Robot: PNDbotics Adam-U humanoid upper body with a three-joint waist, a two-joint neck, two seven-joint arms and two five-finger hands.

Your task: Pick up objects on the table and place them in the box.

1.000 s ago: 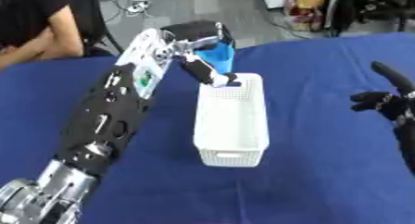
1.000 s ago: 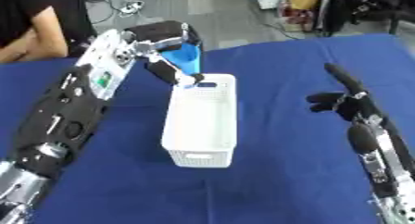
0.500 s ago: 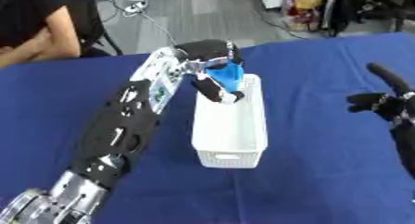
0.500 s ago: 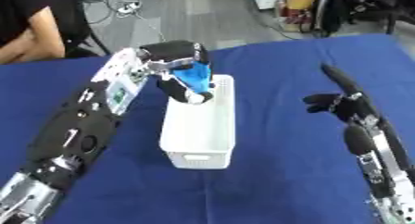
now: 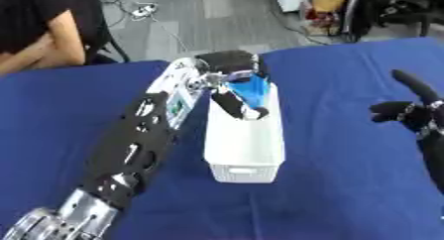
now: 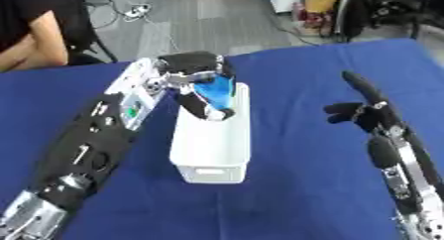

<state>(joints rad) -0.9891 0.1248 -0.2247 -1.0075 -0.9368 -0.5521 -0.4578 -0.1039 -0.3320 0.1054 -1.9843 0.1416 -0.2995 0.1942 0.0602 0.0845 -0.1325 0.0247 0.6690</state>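
Our left hand (image 5: 232, 83) is reaching across from the left side, sitting right over the far end of the white box (image 5: 244, 145), and its fingers are curled round a blue object (image 5: 249, 92), some kind of cup-like container. We've got the blue object held just above the box's far end, with a dark finger above the rim beside it. That box is a long, narrow white basket with perforated sides, standing upright on the blue tablecloth (image 5: 347, 194), its short end facing us. Over on the right, our right hand (image 6: 357, 110) is up off the table, well apart from the box, fingers relaxed with one stretched out straight, nothing in it.
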